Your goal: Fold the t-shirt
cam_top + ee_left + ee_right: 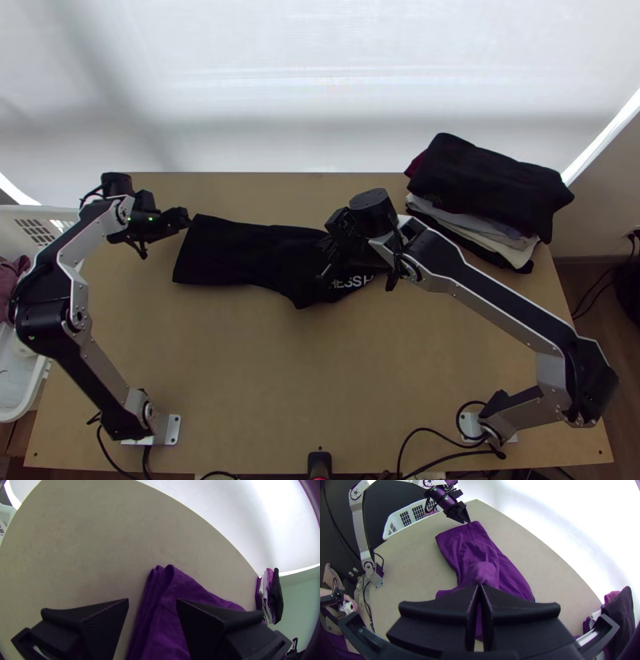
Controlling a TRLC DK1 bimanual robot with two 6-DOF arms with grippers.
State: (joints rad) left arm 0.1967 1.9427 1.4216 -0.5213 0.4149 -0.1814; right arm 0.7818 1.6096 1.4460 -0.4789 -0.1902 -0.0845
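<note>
Nearest the camera, 2 arm bases (152, 420) stood along the desk's (320, 376) near edge, a broad stretch of wood separating them from the layered t-shirt (228, 252) near the far edge. Bent up the left side, the left end effector (189, 217) was spread at its far left corner. Angled inward, the right end effector (330, 260) was pressed together at its middle; any pinched cloth, I couldn't tell.

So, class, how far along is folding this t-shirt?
Done: the t-shirt lies as a narrow, layered strip.
In hand: the right gripper pinches it near the lettering; the left gripper is open at one end.
Left, probably: the crosswise folds, since it lies long.
</note>
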